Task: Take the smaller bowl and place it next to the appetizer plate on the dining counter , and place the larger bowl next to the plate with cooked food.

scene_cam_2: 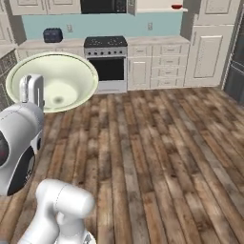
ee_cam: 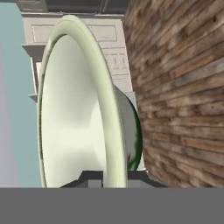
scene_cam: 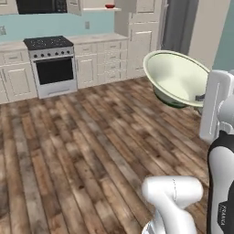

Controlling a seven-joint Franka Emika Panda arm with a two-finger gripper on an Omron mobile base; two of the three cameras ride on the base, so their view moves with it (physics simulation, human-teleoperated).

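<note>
While tilted, the larger bowl [scene_cam: 176, 75] hangs in the gripper [ee_cam: 114, 181] (rim pinched).

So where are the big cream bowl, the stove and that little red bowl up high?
larger bowl [scene_cam_2: 57, 88]: right base view, inside wall.
stove [scene_cam: 54, 68]: left base view, oven door.
smaller bowl [scene_cam_2: 177, 6]: right base view, its side, on shelf.

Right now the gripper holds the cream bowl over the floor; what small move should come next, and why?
Probably keep the gripper shut on the larger bowl and carry it on toward the dining counter. The bowl hangs tilted above the wooden floor, pinched by its rim, with the stove and cabinets far ahead, so nothing is near to set it on.
</note>
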